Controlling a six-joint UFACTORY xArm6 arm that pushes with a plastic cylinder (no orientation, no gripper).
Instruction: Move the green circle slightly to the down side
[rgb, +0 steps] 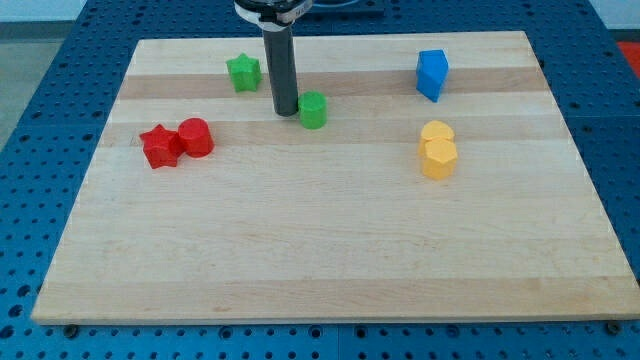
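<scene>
The green circle (314, 110) is a short green cylinder on the wooden board (330, 250), in the upper middle of the view. My tip (285, 111) rests on the board just to the view's left of the green circle, very close to it or touching its left side. The dark rod rises straight up from there to the view's top edge. A green star (243, 72) lies up and to the left of my tip.
A red star (159, 146) and a red circle (196, 137) sit touching at the view's left. A blue block (432, 75) stands at the upper right. Two yellow blocks (437, 150) sit together below it. The board's edges border a blue perforated table.
</scene>
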